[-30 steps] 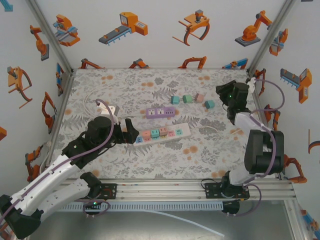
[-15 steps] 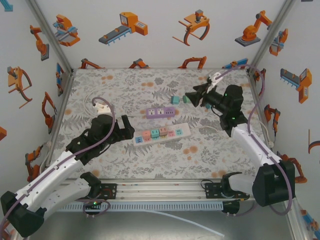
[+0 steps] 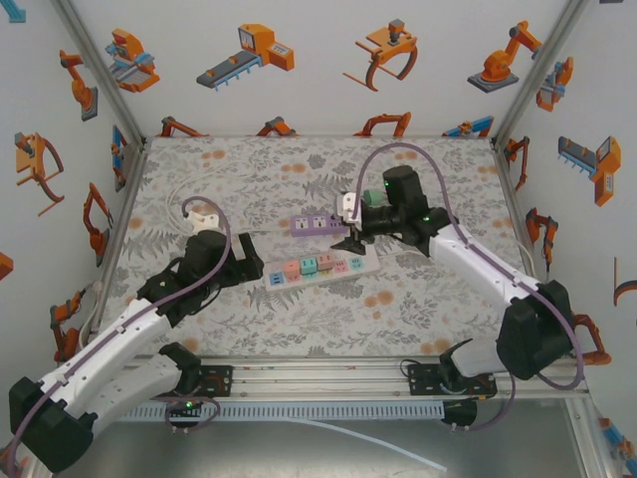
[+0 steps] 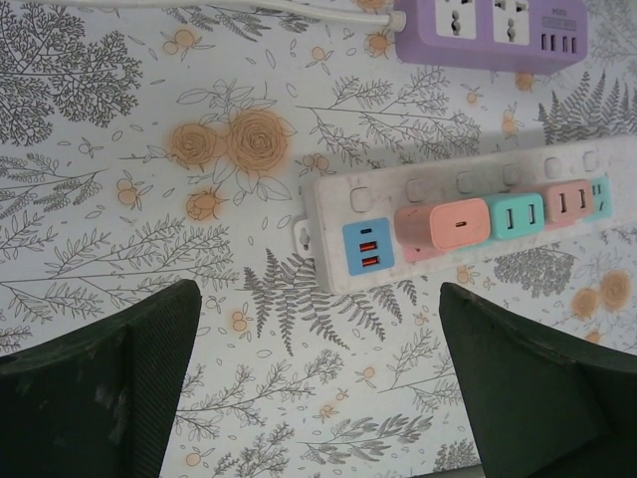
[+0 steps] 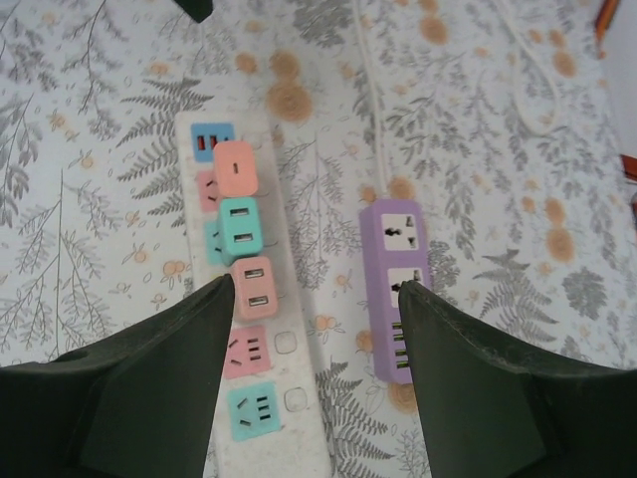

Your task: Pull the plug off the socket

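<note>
A white socket strip (image 3: 366, 261) lies mid-table with three plugs in a row: an orange plug (image 5: 237, 169), a teal plug (image 5: 242, 226) and a pink plug (image 5: 251, 287). My right gripper (image 5: 314, 299) hovers open above the gap between the white strip and a purple strip (image 5: 393, 289), its left fingertip beside the pink plug, nothing held. My left gripper (image 4: 318, 398) stands wide open over bare table just short of the strip's left end (image 4: 333, 239), where a blue USB socket sits nearest it.
The purple strip (image 3: 320, 223) lies just behind the white one, its white cable (image 4: 249, 8) running left. Walls close the table (image 3: 398, 309) on three sides. The strip's right half has free sockets (image 5: 249, 410).
My right arm has swung from the back right corner to above the two strips, its jaws widening. The left gripper has drawn back a little to the left of the strip.
</note>
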